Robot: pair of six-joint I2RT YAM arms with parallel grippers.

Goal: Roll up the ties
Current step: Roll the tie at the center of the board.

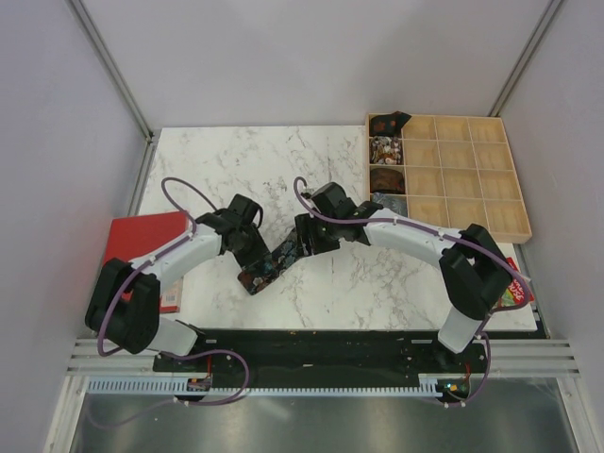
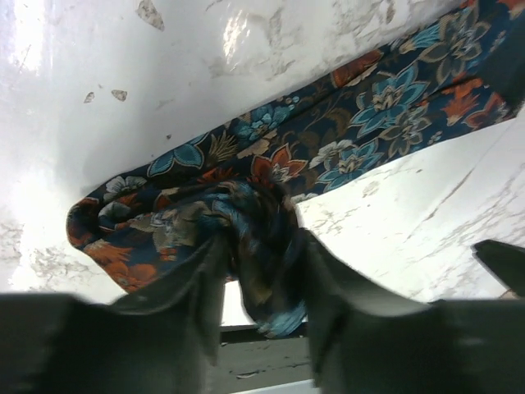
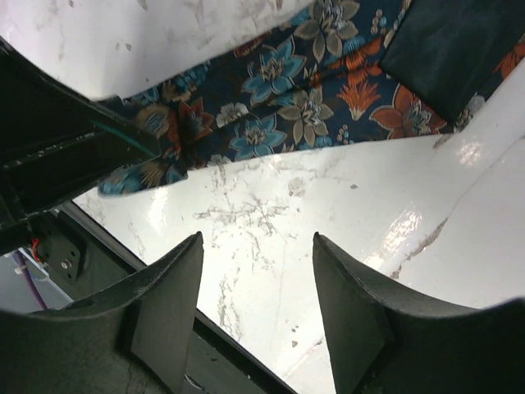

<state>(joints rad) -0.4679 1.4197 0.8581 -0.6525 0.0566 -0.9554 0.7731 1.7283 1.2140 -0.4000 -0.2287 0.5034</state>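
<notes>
Tie (image 2: 361,107) bunched between fingers of left gripper (image 2: 261,250), whether clamped I cannot tell; right gripper (image 3: 258,271) spread, empty, above tabletop (image 3: 369,205).

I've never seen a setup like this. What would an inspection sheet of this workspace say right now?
Surface: white marbled tabletop.
Job's things: floral tie lying at centre, one end bunched; rolled fabric pieces in wooden tray, left column.
Clutter: red booklet on the left; colourful packet at the right edge.
Grippers: left gripper fingers flank the bunched end, grip unclear; right gripper open, empty, near the tie.
Cables: purple cables loop along both arms.
Surroundings: pale walls, metal frame.
</notes>
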